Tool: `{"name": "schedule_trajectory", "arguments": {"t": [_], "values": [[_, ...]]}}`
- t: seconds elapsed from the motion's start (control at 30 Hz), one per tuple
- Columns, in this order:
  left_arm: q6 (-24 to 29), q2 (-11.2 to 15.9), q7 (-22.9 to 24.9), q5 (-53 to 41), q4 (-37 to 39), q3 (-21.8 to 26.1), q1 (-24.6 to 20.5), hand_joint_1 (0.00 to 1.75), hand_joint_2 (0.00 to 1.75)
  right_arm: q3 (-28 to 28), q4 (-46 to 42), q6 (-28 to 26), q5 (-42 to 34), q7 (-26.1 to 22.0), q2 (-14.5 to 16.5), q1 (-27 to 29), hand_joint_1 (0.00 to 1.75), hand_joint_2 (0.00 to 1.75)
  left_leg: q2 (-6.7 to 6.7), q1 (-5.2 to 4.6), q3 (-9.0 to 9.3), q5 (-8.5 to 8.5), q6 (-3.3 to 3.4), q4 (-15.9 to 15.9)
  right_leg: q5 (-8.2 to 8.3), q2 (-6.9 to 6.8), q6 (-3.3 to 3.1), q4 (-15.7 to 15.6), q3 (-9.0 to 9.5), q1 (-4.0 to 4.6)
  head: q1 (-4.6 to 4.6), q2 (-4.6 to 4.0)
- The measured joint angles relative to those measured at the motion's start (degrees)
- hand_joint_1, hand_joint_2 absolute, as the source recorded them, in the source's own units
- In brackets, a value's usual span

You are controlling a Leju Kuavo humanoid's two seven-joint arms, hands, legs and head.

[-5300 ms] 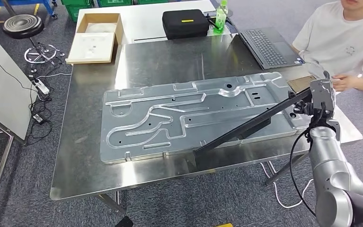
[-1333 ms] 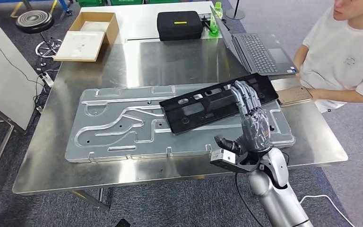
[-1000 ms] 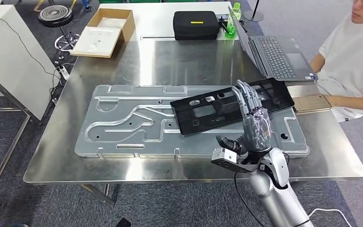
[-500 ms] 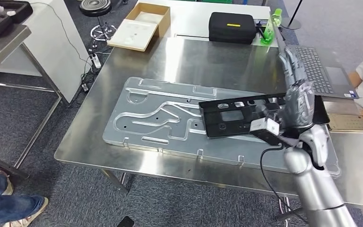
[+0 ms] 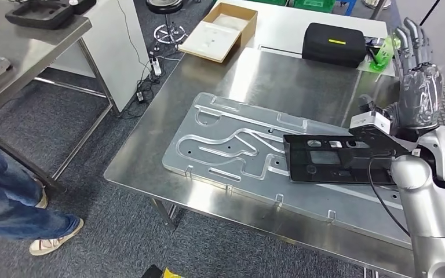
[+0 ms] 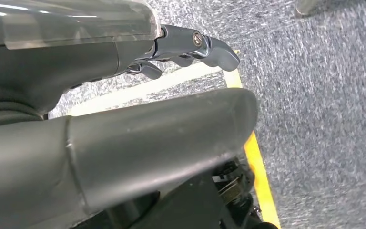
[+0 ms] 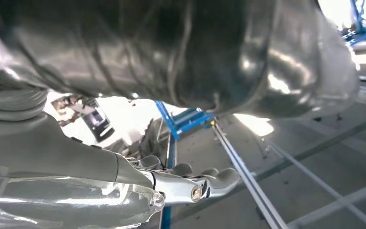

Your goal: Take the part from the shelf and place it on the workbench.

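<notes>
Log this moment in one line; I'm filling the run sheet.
part: on plate, workbench | right robot hand: raised, open, empty | left robot hand: over floor

Black part (image 5: 336, 159) right end hidden behind right arm (image 5: 429, 202).

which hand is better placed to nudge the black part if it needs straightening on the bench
Right, most likely. The right hand is raised and open well above the black part lying on the metal plate. The left hand hangs over the floor.
</notes>
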Motion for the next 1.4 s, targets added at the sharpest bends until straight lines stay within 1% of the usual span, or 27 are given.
{"name": "schedule_trajectory", "arguments": {"t": [0.03, 0.07, 0.13, 0.2, 0.27, 0.3, 0.37, 0.43, 0.5, 0.57, 0.63, 0.7, 0.73, 0.77, 0.8, 0.83, 0.87, 0.93, 1.0, 1.07, 1.1, 1.17, 1.2, 1.27, 1.3, 1.33, 1.4], "values": [[-0.01, 0.02, 0.01, 0.0, 0.0, 0.01, 0.03, 0.0, 0.0, -0.02, -0.01, 0.01, 0.02, 0.03, -0.05, -0.06, 0.0, 0.0, -0.59, 0.06, -0.18, 0.04, -0.32, -0.07, 0.05, -0.62, -0.12, -0.18, 0.11, -0.06, -0.01, 0.0], [-0.01, 0.04, 0.01, -0.01, 0.0, 0.01, 0.09, 0.0, 0.0, -0.03, -0.01, 0.01, 0.03, 0.05, -0.06, -0.15, 0.0, 0.0, -0.41, 0.02, -0.25, -0.09, -0.65, 0.08, 0.09, -1.24, -0.31, -0.44, 0.31, -0.17, -0.01, 0.0], [-0.02, 0.05, 0.0, -0.02, 0.01, 0.02, 0.09, 0.0, 0.0, -0.04, -0.02, 0.02, 0.03, 0.07, -0.08, -0.29, 0.0, 0.0, 2.01, -0.18, -1.48, -1.77, -1.32, 2.71, 0.12, -2.63, -0.83, -0.96, 0.79, -0.52, -0.23, 0.0], [-0.02, 0.04, -0.01, -0.02, 0.01, 0.02, -0.02, 0.0, 0.0, -0.06, -0.02, 0.02, 0.03, 0.07, -0.12, -0.33, 0.0, 0.0, 5.04, 0.1, -4.79, -5.11, -1.94, 9.41, -0.05, -4.1, -1.19, -1.06, 1.02, -0.47, -0.44, 0.0], [-0.03, 0.04, -0.01, -0.02, 0.0, 0.02, -0.02, 0.0, 0.0, -0.08, -0.01, 0.02, 0.03, 0.07, -0.15, -0.3, 0.0, 0.0, 5.99, 0.58, -7.82, -6.8, -2.38, 14.98, -0.27, -5.53, -1.22, -1.01, 1.11, -0.45, -0.45, 0.0], [-0.03, 0.05, 0.0, -0.02, 0.01, 0.02, 0.03, 0.0, 0.0, -0.08, -0.01, 0.02, 0.03, 0.07, -0.15, -0.28, 0.0, 0.0, 6.18, 0.75, -7.95, -6.08, -2.53, 14.98, -0.4, -6.2, -1.13, -0.98, 1.21, -0.48, -0.45, 0.0], [-0.03, 0.08, 0.01, -0.02, 0.01, 0.02, 0.08, 0.0, 0.0, -0.08, -0.01, 0.02, 0.03, 0.07, -0.15, -0.27, 0.0, 0.0, 7.15, 0.92, -4.96, -2.25, -2.54, 8.89, -0.75, -7.48, -0.83, -0.92, 1.65, -0.54, -0.45, 0.0], [-0.03, 0.09, 0.01, -0.02, 0.0, 0.02, -0.03, 0.0, 0.0, -0.08, -0.02, 0.02, 0.03, 0.07, -0.16, -0.32, 0.0, 0.0, 8.98, 0.53, -1.39, 0.25, -2.09, 1.91, -1.14, -8.6, -0.33, -0.92, 2.18, -0.36, -0.43, 0.0], [-0.03, 0.09, 0.0, -0.02, 0.0, 0.02, -0.08, 0.0, 0.0, -0.08, -0.03, 0.02, 0.03, 0.07, -0.19, -0.38, 0.0, 0.0, 9.41, 0.07, -0.4, 0.3, -1.42, -0.23, -1.41, -9.59, 0.28, -1.03, 2.58, -0.08, -0.42, 0.0], [-0.03, 0.09, 0.01, -0.02, 0.0, 0.03, 0.04, 0.0, 0.0, -0.08, -0.04, 0.02, 0.03, 0.07, -0.2, -0.44, 0.0, 0.0, 8.17, 0.19, -0.21, 0.48, -0.62, -0.62, -1.71, -10.32, 0.95, -1.15, 3.01, -0.13, -0.43, 0.0], [-0.02, 0.08, -0.01, -0.02, 0.0, 0.04, 0.06, 0.0, 0.0, -0.1, -0.08, 0.01, 0.03, 0.07, -0.25, -0.51, 0.0, 0.0, 7.07, 0.44, 0.23, 0.78, 0.21, -1.22, -3.31, -8.48, 1.38, 0.86, 2.47, -0.41, -0.4, 0.0], [-0.01, 0.06, -0.03, -0.02, 0.0, 0.04, -0.09, 0.0, 0.0, -0.14, -0.08, -0.02, 0.03, 0.07, -0.33, -0.48, 0.0, 0.0, 6.09, 0.46, 0.43, 0.9, 0.75, -1.44, -6.77, -5.35, 1.47, 7.41, -0.65, -0.5, -0.36, 0.0], [-0.01, 0.05, -0.03, -0.02, 0.0, 0.05, -0.14, 0.0, 0.0, -0.16, -0.06, -0.02, 0.03, 0.07, -0.37, -0.4, 0.0, 0.0, 5.54, 0.38, 0.43, 0.87, 0.92, -1.38, -8.31, -4.53, 1.48, 11.32, -2.78, -0.47, -0.34, 0.0], [-0.02, 0.05, -0.03, -0.02, 0.0, 0.05, -0.12, 0.0, 0.0, -0.16, -0.03, -0.01, 0.03, 0.07, -0.37, -0.28, 0.0, 0.0, 4.92, 0.31, 0.44, 0.8, 1.02, -1.28, -8.92, -4.17, 1.5, 14.14, -4.47, -0.41, -0.34, 0.0], [-0.02, 0.04, -0.03, -0.02, 0.0, 0.05, -0.08, 0.0, 0.0, -0.16, -0.01, -0.01, 0.03, 0.07, -0.37, -0.17, 0.0, 0.0, 4.23, 0.25, 0.46, 0.69, 1.05, -1.11, -8.27, -4.03, 1.46, 14.92, -5.29, -0.39, -0.35, 0.0], [-0.03, 0.04, -0.03, -0.02, 0.0, 0.06, -0.04, 0.0, 0.0, -0.17, 0.01, -0.01, 0.03, 0.07, -0.37, -0.11, 0.0, 0.0, 3.52, 0.21, 0.5, 0.56, 1.02, -0.89, -6.51, -3.94, 1.38, 13.45, -5.01, -0.39, -0.35, 0.0], [-0.03, 0.04, -0.03, -0.02, 0.0, 0.06, -0.03, 0.0, 0.0, -0.18, 0.02, -0.01, 0.03, 0.07, -0.37, -0.11, 0.0, 0.0, 2.81, 0.22, 0.56, 0.36, 0.93, -0.63, -4.03, -3.61, 1.25, 10.03, -3.76, -0.42, -0.35, 0.0], [-0.03, -0.01, -0.03, -0.02, 0.01, 0.06, -0.08, 0.0, 0.0, -0.2, 0.01, -0.02, 0.03, 0.07, -0.38, -0.17, 0.0, 0.0, 1.5, 0.22, 0.43, -0.03, 0.58, -0.03, -0.79, -1.77, 0.91, 2.97, -0.85, -0.55, -0.35, 0.0], [-0.03, -0.06, -0.02, -0.02, 0.02, 0.06, -0.1, 0.0, 0.0, -0.24, 0.01, 0.0, 0.03, 0.08, -0.42, -0.18, 0.0, 0.0, 0.36, 0.31, 0.01, -0.12, 0.03, 0.25, -0.46, -0.68, 0.67, 0.26, 0.31, -0.47, -0.34, 0.0], [-0.02, -0.02, 0.01, -0.02, 0.02, 0.08, 0.0, 0.0, 0.0, -0.27, 0.01, 0.02, 0.03, 0.08, -0.45, -0.24, 0.0, 0.0, -0.53, 0.39, -0.23, -0.08, -0.64, 0.15, -0.42, -1.65, 0.34, -0.13, 0.56, -0.48, -0.34, 0.0], [-0.01, 0.01, 0.01, -0.02, 0.02, 0.09, 0.07, 0.0, 0.0, -0.27, 0.0, 0.02, 0.03, 0.08, -0.43, -0.3, 0.0, 0.0, 0.16, 0.27, -0.38, -0.4, -0.96, 0.49, -0.4, -2.24, 0.0, -0.38, 0.82, -0.63, -0.4, 0.0], [0.0, 0.05, 0.0, -0.02, 0.02, 0.1, 0.04, 0.0, 0.0, -0.27, -0.02, 0.02, 0.03, 0.07, -0.39, -0.38, 0.0, 0.0, 3.08, 0.13, -2.03, -2.49, -1.56, 4.06, -0.36, -3.53, -0.66, -0.87, 1.31, -0.9, -0.62, 0.0], [-0.01, 0.03, -0.01, -0.02, 0.02, 0.1, -0.01, 0.0, 0.0, -0.27, -0.03, 0.02, 0.03, 0.07, -0.38, -0.39, 0.0, 0.0, 4.73, 0.22, -3.71, -4.11, -1.82, 7.46, -0.44, -4.15, -0.88, -0.93, 1.46, -0.82, -0.73, 0.0], [-0.01, 0.02, -0.01, -0.02, 0.02, 0.1, -0.07, 0.0, 0.0, -0.27, -0.02, 0.02, 0.04, 0.07, -0.38, -0.34, 0.0, 0.0, 5.95, 0.64, -7.47, -6.55, -2.24, 14.44, -0.6, -5.37, -1.01, -0.9, 1.56, -0.7, -0.77, 0.0], [-0.01, 0.03, 0.0, -0.02, 0.02, 0.1, -0.03, 0.0, 0.0, -0.27, -0.01, 0.02, 0.04, 0.07, -0.37, -0.31, 0.0, 0.0, 6.12, 0.8, -8.36, -6.41, -2.39, 15.8, -0.69, -5.95, -0.98, -0.89, 1.64, -0.69, -0.77, 0.0], [-0.01, 0.05, 0.01, -0.02, 0.02, 0.1, 0.02, 0.0, 0.0, -0.27, -0.01, 0.02, 0.04, 0.07, -0.37, -0.3, 0.0, 0.0, 6.26, 0.91, -8.04, -5.11, -2.48, 14.81, -0.81, -6.48, -0.89, -0.87, 1.77, -0.71, -0.77, 0.0], [-0.01, 0.1, 0.02, -0.02, 0.02, 0.1, 0.04, 0.0, 0.0, -0.27, -0.02, 0.02, 0.03, 0.07, -0.37, -0.3, 0.0, 0.0, 7.02, 1.01, -4.56, -1.11, -2.36, 7.48, -1.11, -7.4, -0.57, -0.87, 2.24, -0.72, -0.77, 0.0]]}}
